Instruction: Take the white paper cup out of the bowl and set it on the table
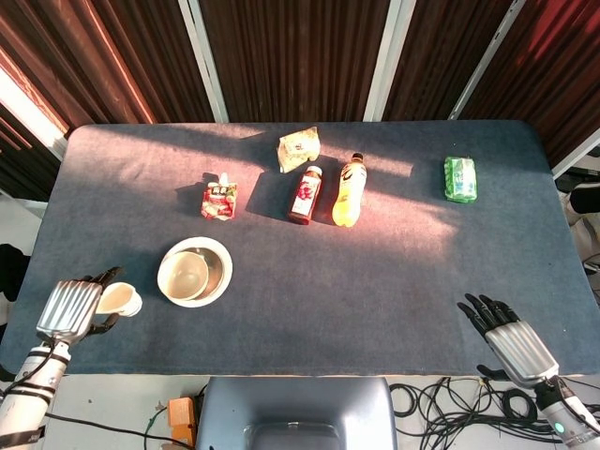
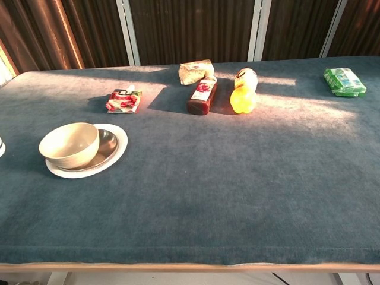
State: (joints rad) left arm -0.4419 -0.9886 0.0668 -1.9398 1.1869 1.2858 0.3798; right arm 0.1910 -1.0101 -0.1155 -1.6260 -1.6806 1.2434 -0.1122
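Note:
My left hand (image 1: 73,310) grips the white paper cup (image 1: 120,299) over the table's front left part, well left of the bowl. The cream bowl (image 1: 183,275) sits on a white plate (image 1: 217,277); in the chest view the bowl (image 2: 69,144) holds nothing and only a sliver of the cup (image 2: 2,146) shows at the left edge. Whether the cup touches the table I cannot tell. My right hand (image 1: 511,336) hangs open, fingers spread, over the table's front right part.
At the back lie a red pouch (image 1: 219,200), a crumpled snack bag (image 1: 298,148), a dark red bottle (image 1: 305,195), an orange bottle (image 1: 350,190) and a green packet (image 1: 459,178). The blue table (image 1: 375,281) stretches bare between the plate and my right hand.

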